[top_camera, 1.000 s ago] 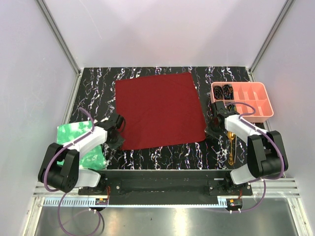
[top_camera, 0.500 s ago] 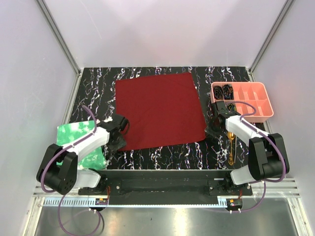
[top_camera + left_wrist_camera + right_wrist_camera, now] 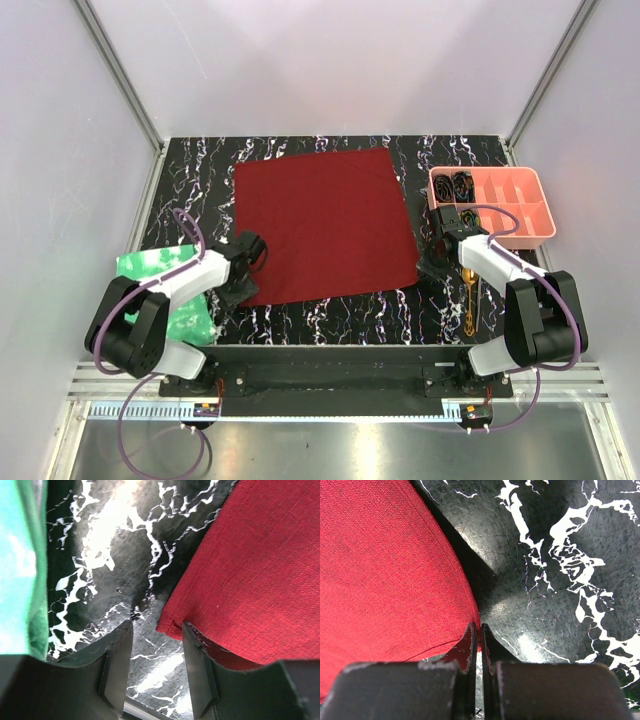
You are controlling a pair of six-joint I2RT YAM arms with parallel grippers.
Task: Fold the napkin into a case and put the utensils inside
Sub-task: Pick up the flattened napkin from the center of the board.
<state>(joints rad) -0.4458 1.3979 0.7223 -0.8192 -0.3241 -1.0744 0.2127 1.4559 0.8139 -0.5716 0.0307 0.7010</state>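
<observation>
The dark red napkin [image 3: 322, 225] lies spread flat on the marbled black table [image 3: 200, 180]. My left gripper [image 3: 238, 285] stands open at the cloth's near left corner [image 3: 172, 627]. One finger [image 3: 197, 665] is over the cloth, the other rests on bare table, and nothing is pinched. My right gripper [image 3: 430, 266] is shut at the near right corner, and the cloth's tip [image 3: 476, 622] runs in between its fingertips. Gold utensils [image 3: 468, 300] lie near the right arm, partly hidden by it. No folded case shows.
A pink compartment tray [image 3: 520, 210] with dark coiled items stands at the right. A bright green crinkled sheet [image 3: 160, 290] lies at the near left beside the left arm, and shows again as the green sheet [image 3: 20, 565] in the left wrist view.
My left gripper has opened and shifted slightly right along the napkin's near left corner. The right gripper has stayed shut in place, and the napkin has not moved.
</observation>
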